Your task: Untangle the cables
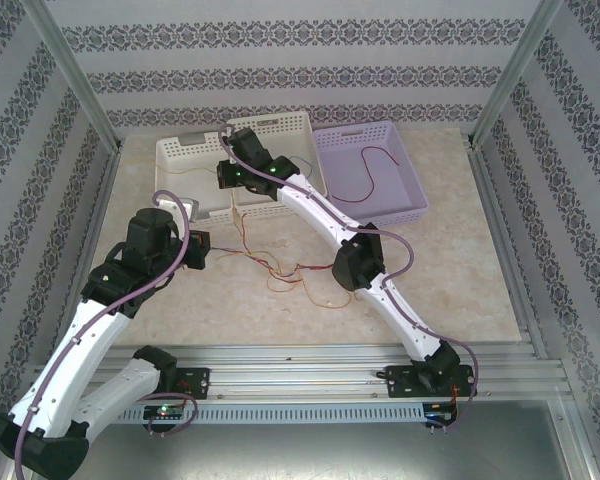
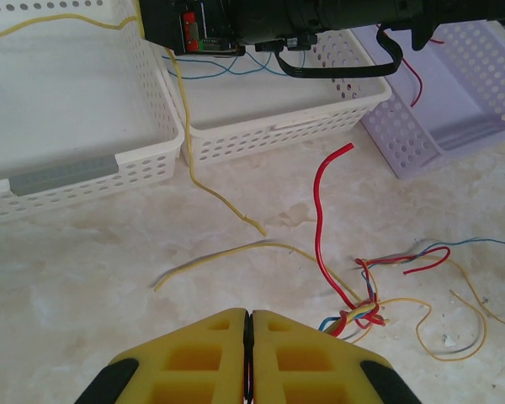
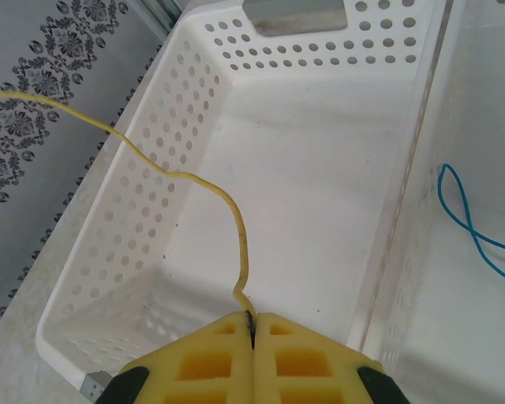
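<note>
The right tool [image 3: 251, 318] is shut tight on a yellow cable [image 3: 194, 178], up over a white basket [image 3: 143, 210]. A blue cable [image 3: 463, 223] lies in the second basket [image 3: 480, 126] beside it. The left tool [image 2: 247, 318] is shut too, pads pressed together, high over the desk [image 2: 84, 252]. Just in front of it sits a knot [image 2: 362, 310] of red, yellow and blue cables. One red cable [image 1: 368, 168] lies in the purple basket [image 1: 415, 180].
</note>
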{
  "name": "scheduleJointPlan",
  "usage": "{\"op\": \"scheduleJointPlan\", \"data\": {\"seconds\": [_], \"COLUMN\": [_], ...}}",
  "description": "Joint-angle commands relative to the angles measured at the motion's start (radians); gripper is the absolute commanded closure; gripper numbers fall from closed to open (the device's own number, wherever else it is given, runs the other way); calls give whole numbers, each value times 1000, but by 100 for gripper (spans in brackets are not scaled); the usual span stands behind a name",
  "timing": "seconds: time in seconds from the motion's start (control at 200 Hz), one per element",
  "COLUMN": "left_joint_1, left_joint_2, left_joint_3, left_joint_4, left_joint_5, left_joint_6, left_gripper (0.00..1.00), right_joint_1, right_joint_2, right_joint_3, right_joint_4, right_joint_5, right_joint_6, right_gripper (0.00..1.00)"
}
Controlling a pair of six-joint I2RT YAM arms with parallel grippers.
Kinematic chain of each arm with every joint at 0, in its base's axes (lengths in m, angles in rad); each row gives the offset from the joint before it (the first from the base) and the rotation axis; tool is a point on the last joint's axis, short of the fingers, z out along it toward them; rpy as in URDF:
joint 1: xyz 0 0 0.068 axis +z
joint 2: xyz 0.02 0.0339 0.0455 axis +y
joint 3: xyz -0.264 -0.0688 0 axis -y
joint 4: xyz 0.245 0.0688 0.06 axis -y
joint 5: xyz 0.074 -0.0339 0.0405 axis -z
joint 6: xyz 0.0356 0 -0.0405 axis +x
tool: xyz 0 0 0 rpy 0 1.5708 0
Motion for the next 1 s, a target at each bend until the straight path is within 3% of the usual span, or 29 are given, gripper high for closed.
{"op": "scheduleJointPlan", "data": {"seconds": [0.0, 0.15, 0.689, 0.874, 0.994], "left_joint_1": [-9, -8, -9, -10, -10], "left_joint_2": [0, 10, 18, 35, 70], "left_joint_3": [-4, 1, 0, -2, 12], "left_joint_4": [27, 22, 22, 20, 2], "left_joint_5": [16, 19, 24, 41, 48], "left_joint_6": [19, 19, 22, 22, 27], "left_gripper": [100, 100, 100, 100, 100], "right_joint_1": [8, 8, 28, 28, 16], "right_joint_2": [25, 34, -9, -119, -271], "right_joint_3": [-3, -3, -1, -25, -144], "right_joint_4": [-29, -38, -56, -92, -100], "right_joint_5": [17, -6, -37, -14, -6], "right_joint_6": [14, 24, 18, -31, -68], "right_gripper": [100, 100, 64, 58, 54]}}
